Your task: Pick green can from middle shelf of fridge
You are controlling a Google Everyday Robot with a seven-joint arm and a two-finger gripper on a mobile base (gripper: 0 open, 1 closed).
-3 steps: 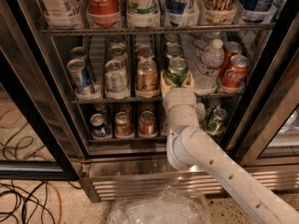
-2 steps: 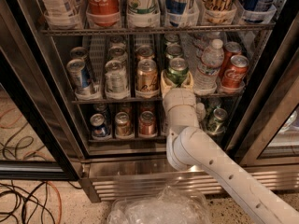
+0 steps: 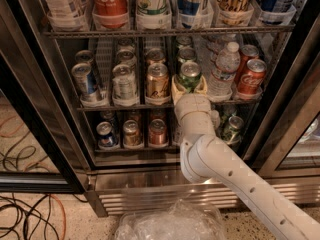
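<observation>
Gripper [image 3: 190, 85] sits where it did a second ago, its pale fingers [image 3: 176, 87] closed on the two sides of the green can [image 3: 190, 74] at the front of the middle shelf [image 3: 125, 107] of the fridge [image 3: 31, 115]. Nothing has visibly shifted since then: the can is still standing upright in its lane, not lifted.

From the lower right, the arm [image 3: 240, 181] rises as a smooth white tube dotted with small holes. It bends at a rounded joint in front of the bottom rack and reaches up into the fridge through a short, ringed wrist.

On the far left, thin cables [image 3: 20, 224] loop over the speckled floor. On the thin wire rack, clear plastic lanes hold a blue and silver can [image 3: 85, 80], a silver can [image 3: 124, 80] and a gold-tan can [image 3: 157, 79], all shiny metal cylinders with pull tabs. Next comes the held can. Just to its right stand a ridged clear water bottle [image 3: 224, 66] and a red Coca-Cola can [image 3: 251, 75]. Below, the fridge base is ribbed steel, with crumpled clear plastic [image 3: 170, 224] lying before it.
</observation>
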